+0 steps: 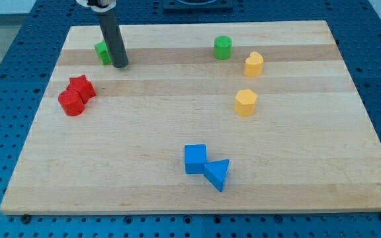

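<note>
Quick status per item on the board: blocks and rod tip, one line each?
My tip: down on the board, against the green block at the view's top left.
Green block: partly hidden behind the rod.
Green cylinder: upright, alone.
Yellow blocks: apart.
Red star, red cylinder: touching.
Blue cube, blue triangle: touching.

Lab: wooden board (pixel 197 192) on blue perforated bench (pixel 5 46).
</note>
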